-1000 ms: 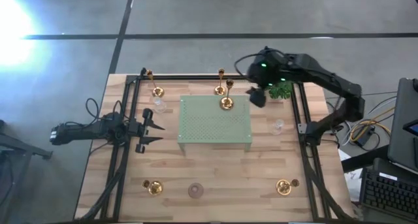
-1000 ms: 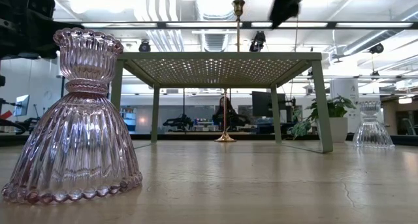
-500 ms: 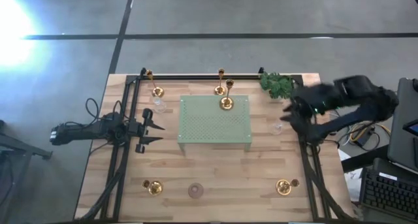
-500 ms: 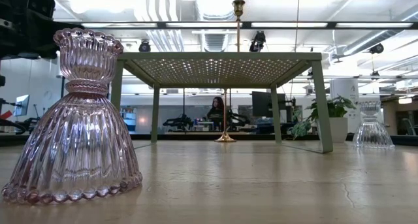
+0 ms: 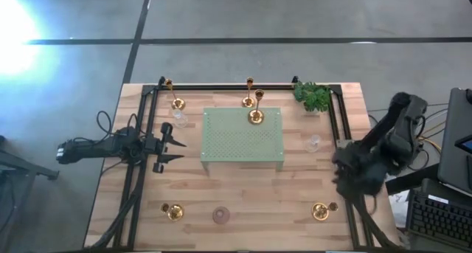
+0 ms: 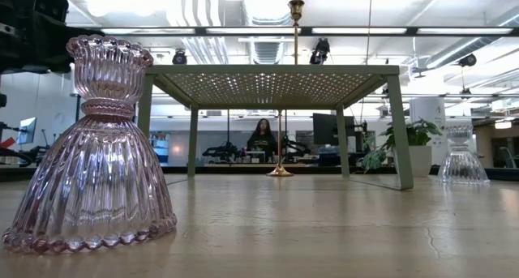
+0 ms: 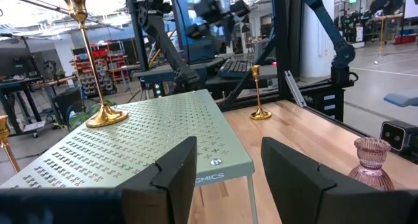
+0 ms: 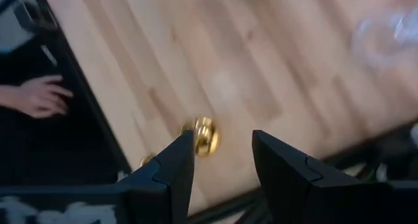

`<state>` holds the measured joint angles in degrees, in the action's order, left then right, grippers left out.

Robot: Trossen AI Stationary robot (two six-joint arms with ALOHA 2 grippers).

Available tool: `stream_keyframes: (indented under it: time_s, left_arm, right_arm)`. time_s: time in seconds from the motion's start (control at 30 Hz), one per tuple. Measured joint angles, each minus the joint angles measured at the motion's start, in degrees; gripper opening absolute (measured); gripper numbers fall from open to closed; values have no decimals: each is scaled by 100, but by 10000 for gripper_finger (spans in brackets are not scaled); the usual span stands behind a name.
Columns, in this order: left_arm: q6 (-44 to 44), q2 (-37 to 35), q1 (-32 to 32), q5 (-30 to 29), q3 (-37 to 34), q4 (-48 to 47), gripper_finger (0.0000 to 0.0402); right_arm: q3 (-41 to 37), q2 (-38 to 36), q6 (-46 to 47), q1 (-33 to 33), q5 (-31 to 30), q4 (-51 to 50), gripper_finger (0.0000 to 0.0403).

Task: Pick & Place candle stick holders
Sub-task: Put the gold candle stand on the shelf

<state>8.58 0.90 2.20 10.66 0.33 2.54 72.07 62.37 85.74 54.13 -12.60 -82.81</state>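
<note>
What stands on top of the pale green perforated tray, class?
One gold candle stick holder stands on the tray, near its far edge. The table under the tray is mostly hidden from above.

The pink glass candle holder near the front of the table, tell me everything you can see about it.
The pink glass candle holder is a squat, translucent pinkish piece with vertical ribbing: a wide bell-shaped base edged in small beads, a narrow banded waist and a scalloped cup on top. It stands upright on the wooden table, near the front edge between two brass holders. Nothing but the table touches it, and no gripper is near it.
</note>
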Motion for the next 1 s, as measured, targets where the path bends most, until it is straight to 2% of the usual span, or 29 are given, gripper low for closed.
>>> stream_keyframes:
  time_s: [0.2,0.37,0.7,1.0]
  left_arm:
    - [-1,-1,0,0,0,-1,177]
    - [-1,1,0,-1,1,0,177]
    - [-2,0,0,0,0,0,177]
    - [0,-1,0,-1,0,1,177]
  right_arm:
    - [-60,455,1923,1335,-254,-9,143]
    - [-41,1041,2705,1925,-284,82,144]
    - [-11,2085,2832,2002,200,799,148]
    - [-17,2651,3212,1987,190,957,147]
